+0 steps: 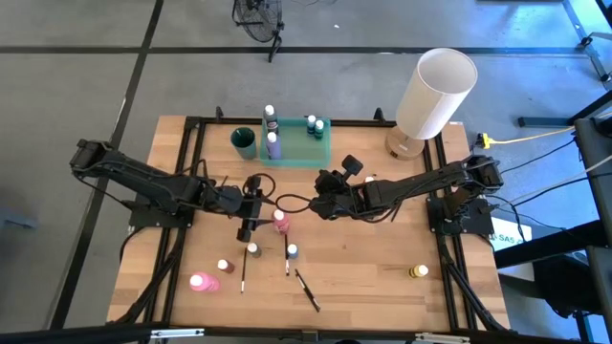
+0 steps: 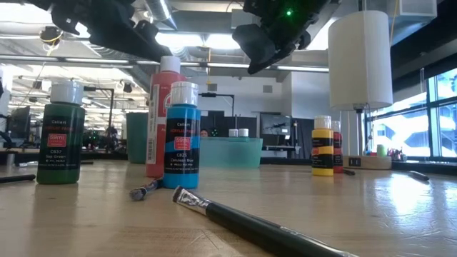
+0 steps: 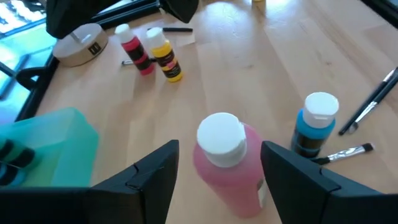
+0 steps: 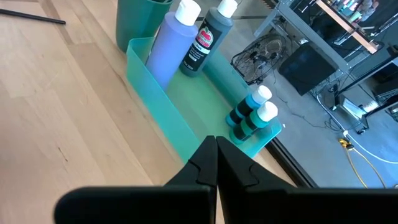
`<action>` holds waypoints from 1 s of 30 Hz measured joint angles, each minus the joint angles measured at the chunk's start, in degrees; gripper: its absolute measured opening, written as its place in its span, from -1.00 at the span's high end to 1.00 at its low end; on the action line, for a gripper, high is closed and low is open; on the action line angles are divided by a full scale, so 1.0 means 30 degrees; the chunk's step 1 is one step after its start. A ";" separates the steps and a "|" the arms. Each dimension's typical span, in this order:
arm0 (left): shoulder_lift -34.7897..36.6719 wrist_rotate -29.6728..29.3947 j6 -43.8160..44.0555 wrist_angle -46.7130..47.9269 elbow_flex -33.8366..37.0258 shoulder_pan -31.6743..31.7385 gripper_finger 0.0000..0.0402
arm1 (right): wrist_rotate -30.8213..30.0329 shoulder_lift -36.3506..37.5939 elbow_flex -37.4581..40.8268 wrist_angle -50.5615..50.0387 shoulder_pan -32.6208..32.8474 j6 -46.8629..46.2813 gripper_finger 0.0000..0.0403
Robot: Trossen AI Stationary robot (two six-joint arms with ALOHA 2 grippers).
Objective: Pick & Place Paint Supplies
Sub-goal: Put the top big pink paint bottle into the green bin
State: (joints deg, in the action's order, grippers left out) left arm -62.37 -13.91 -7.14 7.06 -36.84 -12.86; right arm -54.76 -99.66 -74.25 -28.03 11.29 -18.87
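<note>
Left gripper (image 3: 214,171) over mid-table, fingers part open — right gripper (image 4: 214,163) alongside, fingers pressed together.

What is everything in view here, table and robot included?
tray: one, translucent green, table's far edge.
bottles in tray: four; purple, dark, two teal.
cup: one, dark green, beside tray.
lamp: one, white, far right corner.
pink bottle: one, table centre.
blue bottle: one, centre front.
green bottle: one, near the blue.
bright pink bottle: one, front left.
yellow bottle: one, front right.
red and yellow pair: two, by lamp base.
brushes: three, dark, front centre.
left gripper: part open, straddling pink bottle.
right gripper: shut, near tray.
</note>
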 joint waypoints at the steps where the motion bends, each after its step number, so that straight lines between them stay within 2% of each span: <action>1: 0.0000 0.0035 0.0035 -0.0004 0.0000 0.0000 -0.11 | 0.0000 0.0000 -0.0001 0.0000 0.0000 0.0000 1.00; 8: -0.0005 0.0050 0.1013 -0.0245 0.0000 0.0000 -0.11 | 0.0000 0.0000 0.0000 0.0018 0.0000 0.0000 1.00; 14: -0.0564 0.0301 0.3116 -0.0988 -0.0022 0.0080 -0.10 | -0.0007 0.0000 0.0000 0.0044 0.0000 0.0000 1.00; 21: -0.2000 -0.0542 0.3139 -0.1822 -0.0022 0.0080 -0.11 | -0.0004 0.0000 0.0000 0.0045 0.0000 0.0000 1.00; 30: -0.2604 -0.0460 0.2448 -0.2475 -0.0029 0.0073 -0.11 | -0.0007 0.0000 -0.0003 0.0029 0.0000 0.0000 1.00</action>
State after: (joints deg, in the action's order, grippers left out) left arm -70.18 -15.29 0.21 -0.36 -36.93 -12.64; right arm -54.78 -99.66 -74.26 -27.94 11.29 -18.87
